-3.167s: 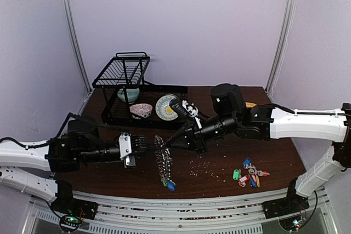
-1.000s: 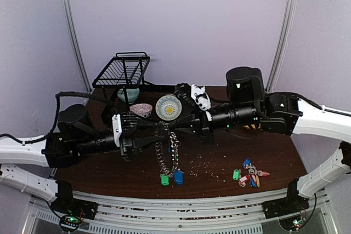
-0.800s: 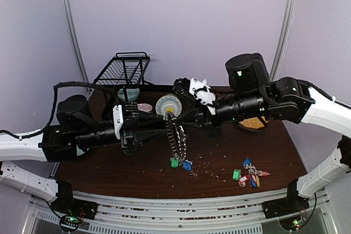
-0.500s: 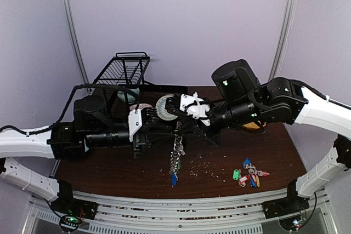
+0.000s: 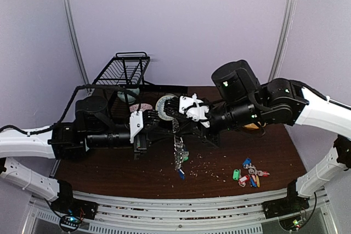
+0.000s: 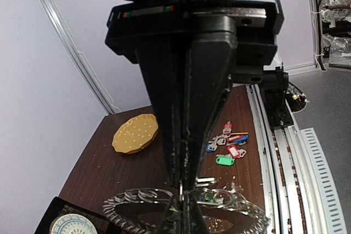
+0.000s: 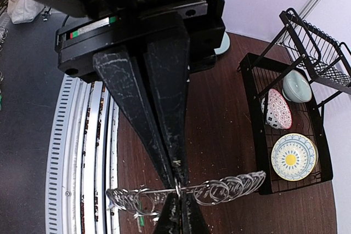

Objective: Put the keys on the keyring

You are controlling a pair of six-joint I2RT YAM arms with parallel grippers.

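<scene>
Left hand [image 6: 181,189] and right hand [image 7: 176,182] are each clamped on the thin rim of the keyring [image 5: 178,154], suspending it above the table [image 5: 219,182]. Opposed arm motion may twist it free and drop it.

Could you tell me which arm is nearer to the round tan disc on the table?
Right. The right arm reaches over the tan disc; the left arm lies on the far side of the keyring from it.
</scene>
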